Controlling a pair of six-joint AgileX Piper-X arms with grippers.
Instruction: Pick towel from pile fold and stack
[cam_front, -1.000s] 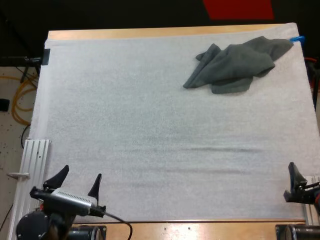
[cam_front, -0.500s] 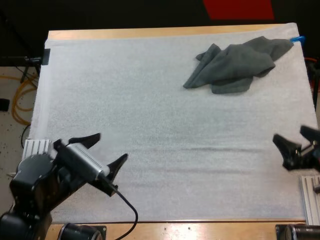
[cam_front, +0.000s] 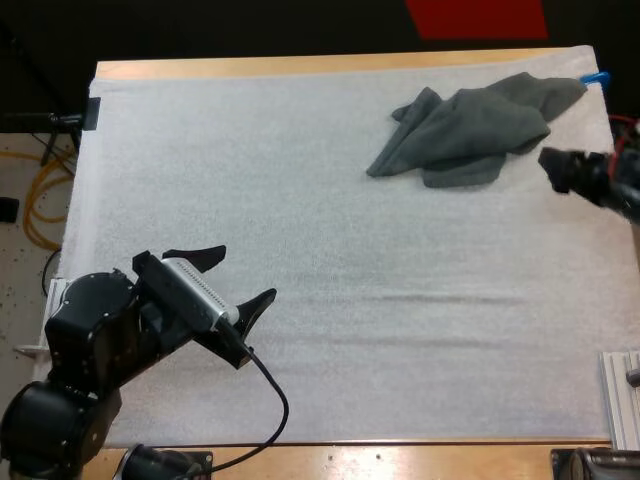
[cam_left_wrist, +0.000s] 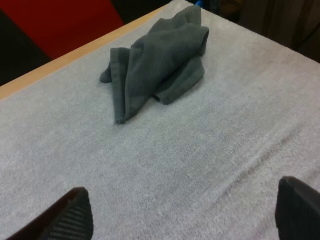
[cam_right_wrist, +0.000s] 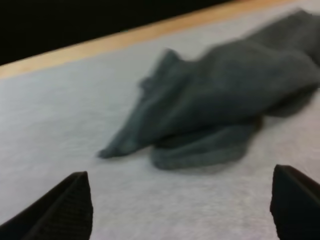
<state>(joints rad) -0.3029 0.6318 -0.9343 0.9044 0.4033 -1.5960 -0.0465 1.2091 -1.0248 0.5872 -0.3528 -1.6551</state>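
A crumpled dark grey-green towel (cam_front: 470, 130) lies at the far right of the white mat (cam_front: 300, 180). My right gripper (cam_front: 570, 170) hovers just right of the towel's near edge, open, with nothing between its fingers. From the right wrist view the towel (cam_right_wrist: 225, 110) sits a short way ahead of the open right gripper (cam_right_wrist: 182, 202). My left gripper (cam_front: 232, 278) is open over the near left part of the mat, far from the towel. In the left wrist view the towel (cam_left_wrist: 160, 65) lies well beyond the open left gripper (cam_left_wrist: 182, 212).
The mat covers nearly the whole wooden table (cam_front: 300, 66). An aluminium rail (cam_front: 618, 395) stands at the near right edge, and another rail (cam_front: 52, 295) at the near left beside my left arm.
My right gripper has swung from the near right edge up to the towel's right side. My left gripper has edged forward and right over the mat. The towel has not moved.
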